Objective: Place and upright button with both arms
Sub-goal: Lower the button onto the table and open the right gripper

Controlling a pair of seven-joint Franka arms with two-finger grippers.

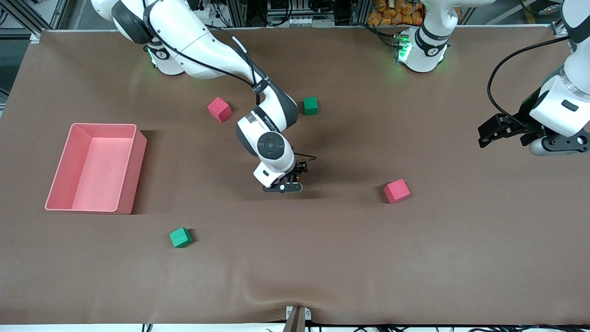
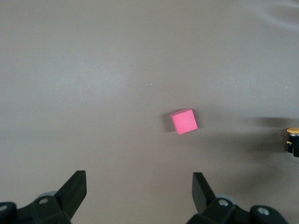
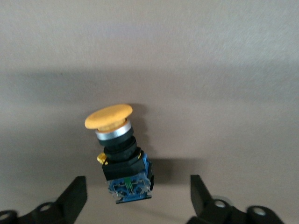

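Observation:
The button (image 3: 119,154) has an orange cap, a black body and a blue terminal end. It rests on the brown table between the fingers of my right gripper (image 3: 138,182), which is open and does not touch it. The button lies on its side. That right gripper (image 1: 286,186) is low over the middle of the table. The left wrist view catches the button (image 2: 292,139) at its edge, cap uppermost in the picture. My left gripper (image 1: 488,133) hangs open and empty over the left arm's end of the table, its fingers (image 2: 74,186) spread wide.
A pink bin (image 1: 131,175) stands at the right arm's end. Two red cubes (image 1: 219,109) (image 1: 396,191) and two green cubes (image 1: 310,105) (image 1: 180,237) are scattered on the brown table. The left wrist view shows a red cube (image 2: 184,121).

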